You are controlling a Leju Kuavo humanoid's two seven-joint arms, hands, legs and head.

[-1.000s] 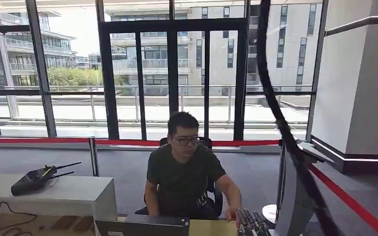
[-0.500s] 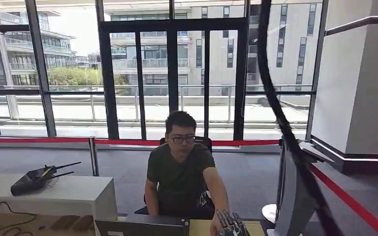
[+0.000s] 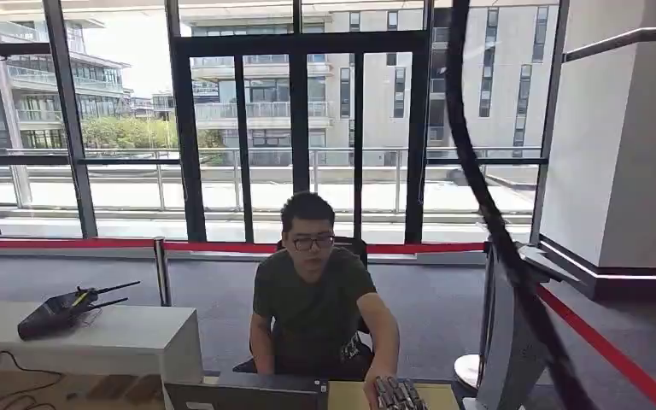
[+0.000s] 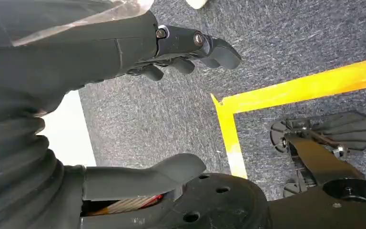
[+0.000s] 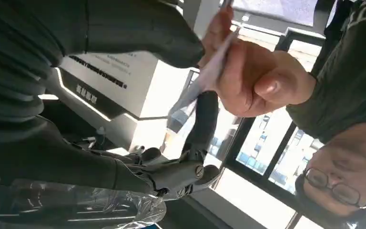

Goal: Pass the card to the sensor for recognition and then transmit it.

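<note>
While the right hand (image 5: 171, 143) reaches toward the seated person (image 3: 312, 299), the card (image 5: 205, 78) sits between its thick grey thumb (image 5: 138, 28) and its darker fingers (image 5: 190, 174), a thin pale sheet seen nearly edge-on. The person's hand (image 5: 248, 76) pinches the far end of the card. Whether the robot's fingers press on the card too, or lie just beside it, I cannot tell; the thumb tip is close against it and one dark finger rises behind it. In the head view the right hand (image 3: 400, 395) shows at the desk edge just in front of the person, whose arm stretches down to it.

Behind the card, in the right wrist view, a white wall panel (image 5: 109, 71) carries a line of dark characters, too small and turned to read.

The left hand (image 4: 171, 47) hangs over grey carpet (image 4: 162, 119), away from the person, fingers loosely curled and apart from the thumb, holding nothing. A yellow tape line (image 4: 290, 90) runs across the carpet near it.

Beside the person, a dark laptop lid (image 3: 248, 395) stands on the desk. Farther from the person, a black router (image 3: 64, 312) with antennas lies on a white counter (image 3: 120, 342). A red barrier tape (image 3: 222, 247) stretches behind the person.
</note>
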